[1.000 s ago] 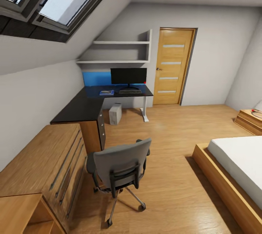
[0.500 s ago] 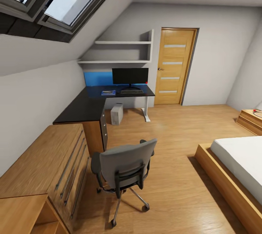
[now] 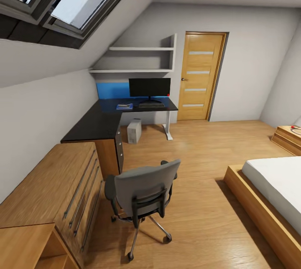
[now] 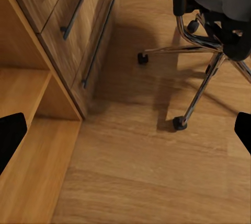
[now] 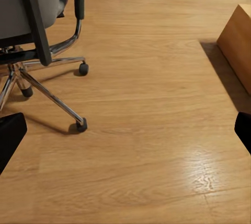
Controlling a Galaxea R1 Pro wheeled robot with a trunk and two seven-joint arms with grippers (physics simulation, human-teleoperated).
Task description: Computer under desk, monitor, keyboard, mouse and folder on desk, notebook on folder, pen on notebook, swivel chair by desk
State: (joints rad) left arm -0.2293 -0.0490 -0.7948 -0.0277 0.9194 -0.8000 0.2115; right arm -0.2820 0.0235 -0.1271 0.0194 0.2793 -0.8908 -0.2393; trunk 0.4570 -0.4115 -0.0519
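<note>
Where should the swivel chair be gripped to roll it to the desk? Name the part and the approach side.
Grip the top edge of the grey upholstered swivel chair's tall backrest, coming from behind. The back faces the robot with nothing in front of it, the edge looks thin enough for open jaws, and the long black-topped desk lies beyond the chair, so a push would likely roll the chrome caster base toward it.

Head view high across the bedroom; both wrist views floorward, sharing the swivel chair (image 3: 142, 194) base.
</note>
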